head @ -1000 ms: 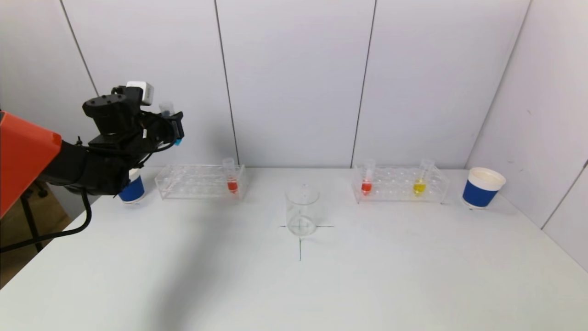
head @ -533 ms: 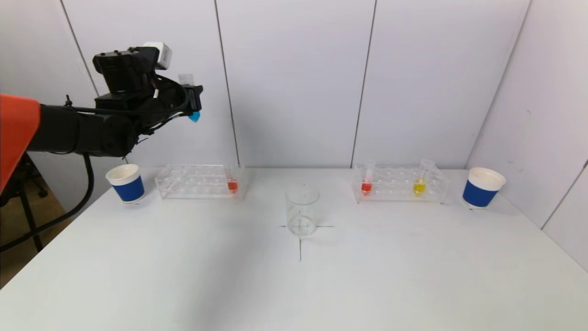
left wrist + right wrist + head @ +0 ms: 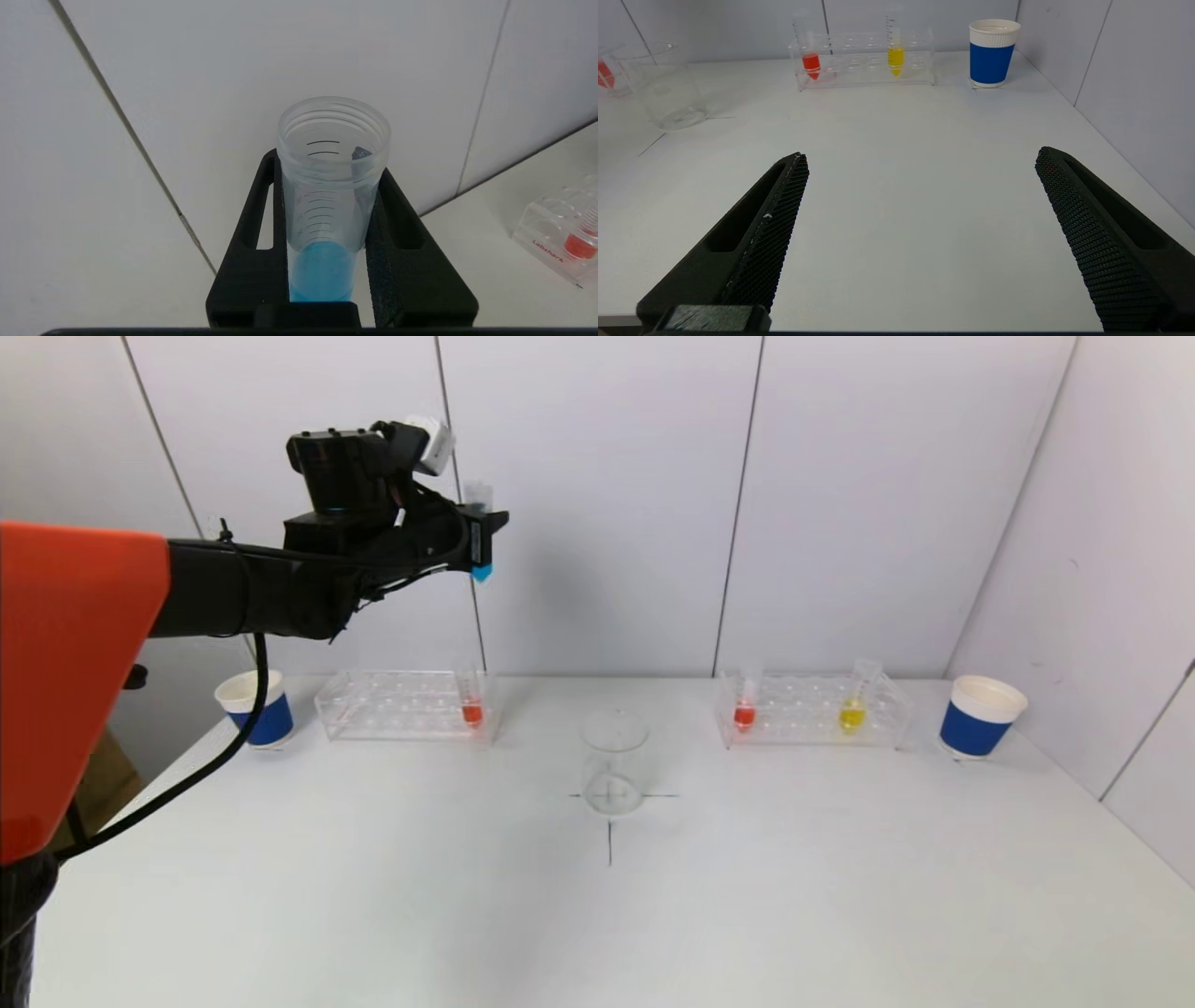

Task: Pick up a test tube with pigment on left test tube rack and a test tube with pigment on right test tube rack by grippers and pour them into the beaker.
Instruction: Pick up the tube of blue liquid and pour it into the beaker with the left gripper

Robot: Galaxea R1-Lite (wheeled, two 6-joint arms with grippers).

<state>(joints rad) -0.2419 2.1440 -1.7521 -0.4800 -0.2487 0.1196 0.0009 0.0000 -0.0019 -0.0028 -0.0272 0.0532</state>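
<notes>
The left hand, clamped on the upright blue tube high above the left rack, grips its slick, light, rigid wall mid-body, while the right hand gapes empty.

A clear test tube with blue pigment in its conical tip stands upright, clamped in the left tool high above the left rack. That clear rack, at 10 o'clock from the beaker, keeps one red-pigment tube at its inner end. The empty glass beaker stands on a cross mark mid-bench. At 2 o'clock, the right rack holds a red tube and a yellow tube, both upright.
</notes>
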